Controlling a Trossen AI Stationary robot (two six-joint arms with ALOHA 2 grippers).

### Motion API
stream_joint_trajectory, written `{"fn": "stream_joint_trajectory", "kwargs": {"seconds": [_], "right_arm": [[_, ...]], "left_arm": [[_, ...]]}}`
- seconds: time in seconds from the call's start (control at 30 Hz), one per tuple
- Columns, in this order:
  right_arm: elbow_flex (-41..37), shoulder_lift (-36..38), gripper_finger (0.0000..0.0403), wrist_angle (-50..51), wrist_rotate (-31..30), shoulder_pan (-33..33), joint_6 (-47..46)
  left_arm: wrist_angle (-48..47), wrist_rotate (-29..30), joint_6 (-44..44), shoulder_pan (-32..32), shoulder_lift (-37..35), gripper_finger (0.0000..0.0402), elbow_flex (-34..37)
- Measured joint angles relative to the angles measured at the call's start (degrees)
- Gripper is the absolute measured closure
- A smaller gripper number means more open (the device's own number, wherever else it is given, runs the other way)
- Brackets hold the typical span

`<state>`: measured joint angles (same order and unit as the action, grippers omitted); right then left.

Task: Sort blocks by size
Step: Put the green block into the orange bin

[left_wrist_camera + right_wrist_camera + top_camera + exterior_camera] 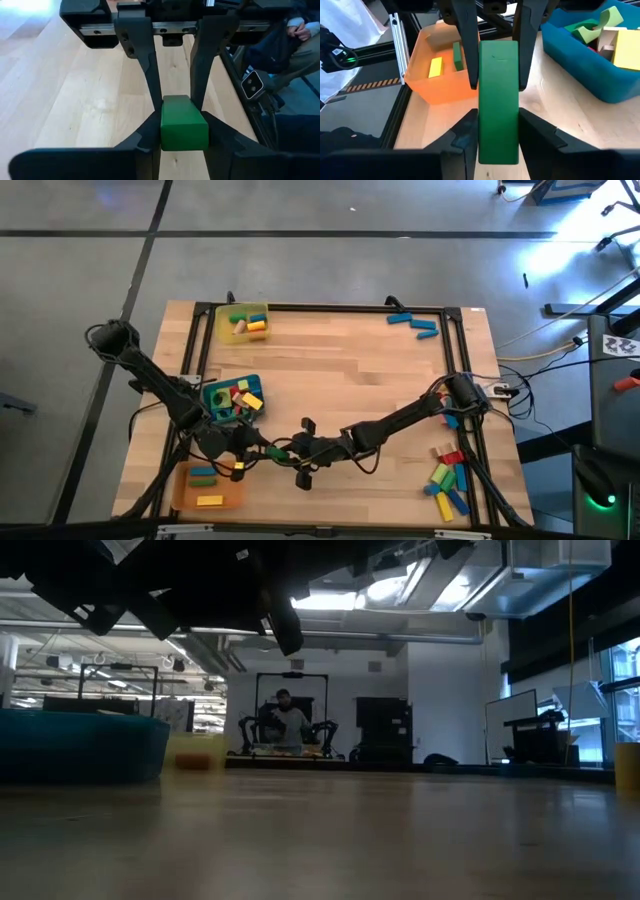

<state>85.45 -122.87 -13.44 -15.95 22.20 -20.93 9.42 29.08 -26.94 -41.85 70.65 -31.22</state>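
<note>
A long green block (pixel 281 451) hangs in the air between my two grippers, near the table's front edge, left of the middle. My left gripper (pixel 266 448) comes from the left and is shut on one end of it (pixel 184 125). My right gripper (pixel 294 450) comes from the right and is shut on the other end (pixel 497 130). More blocks lie in the yellow tray (pixel 243 323), the blue tray (pixel 232 398) and the orange tray (pixel 207 485). Loose blocks lie at the far right (pixel 415 323) and near right (pixel 448 478). My left gripper pinches the green block's two long sides (pixel 167 131) between its two fingers, at the block's left end. The fingers slant down, come from the table's left and run along the block. The block is tilted, its right end lower, and clear of the table. My right gripper pinches the same block's two long sides (pixel 484 132) between its two fingers, at the block's right end. The fingers slant down, come from the table's right and run along the block. The block is lifted clear.
The orange tray (pixel 435 70), with a yellow and a green block in it, stands in front of the block on the near left. The blue tray (pixel 590 65) stands beside it. A black frame rail (pixel 320 308) rings the table. A person (pixel 285 720) sits far off in the room.
</note>
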Motion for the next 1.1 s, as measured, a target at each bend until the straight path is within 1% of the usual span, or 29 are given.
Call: {"fn": "stream_joint_trajectory", "kwargs": {"seconds": [0.1, 0.17, 0.23, 0.33, 0.37, 0.47, 0.53, 0.67, 0.8, 0.87, 0.97, 1.1], "right_arm": [[0.0, 0.0, 0.0258, -0.4, 1.8, 0.0, -0.1], [0.0, 0.3, 0.0234, -0.3, 4.1, -0.1, -0.1], [0.0, 0.6, 0.0207, -0.3, 8.3, -0.2, -1.0], [0.0, 1.2, 0.0171, -0.1, 15.7, -0.2, -2.4], [0.0, 1.2, 0.0161, -0.1, 17.0, 0.3, -2.8], [0.0, 1.2, 0.0141, 0.5, 17.4, 1.3, -3.1], [0.0, 1.2, 0.0132, 0.8, 15.7, 1.7, -2.9], [0.0, 1.1, 0.0128, 2.2, 12.1, 1.8, -3.0], [0.0, 1.1, 0.013, 2.0, 11.5, 1.8, -3.0], [0.0, 1.1, 0.0131, 2.2, 10.8, 1.8, -2.9], [0.0, 1.1, 0.0131, 2.3, 10.4, 1.8, -2.8], [0.0, 1.1, 0.0132, 3.5, 10.3, 1.8, -2.8]], "left_arm": [[-0.8, -0.4, 0.6, 0.0, -0.3, 0.0313, 0.0], [-4.5, -0.7, 0.6, -0.4, -1.5, 0.0313, -0.7], [-10.0, -1.1, 0.3, -1.3, -3.2, 0.0313, -2.8], [-21.4, -1.7, -0.9, -3.5, -5.6, 0.0313, -7.8], [-25.2, -2.7, -1.5, -4.2, -6.2, 0.0313, -9.6], [-35.6, -7.1, -6.3, -6.7, -6.6, 0.0313, -14.7], [-41.7, -11.3, -10.9, -8.8, -6.6, 0.0313, -17.2], [-49.0, -19.6, -22.4, -12.4, -6.6, 0.0313, -18.2], [-56.4, -24.1, -33.8, -15.1, -5.2, 0.0313, -17.9], [-58.1, -27.4, -37.1, -15.8, -4.0, 0.0313, -17.3], [-58.2, -32.2, -40.1, -16.3, -1.9, 0.0313, -16.4], [-58.6, -36.2, -41.4, -16.4, 1.4, 0.0313, -16.0]]}}
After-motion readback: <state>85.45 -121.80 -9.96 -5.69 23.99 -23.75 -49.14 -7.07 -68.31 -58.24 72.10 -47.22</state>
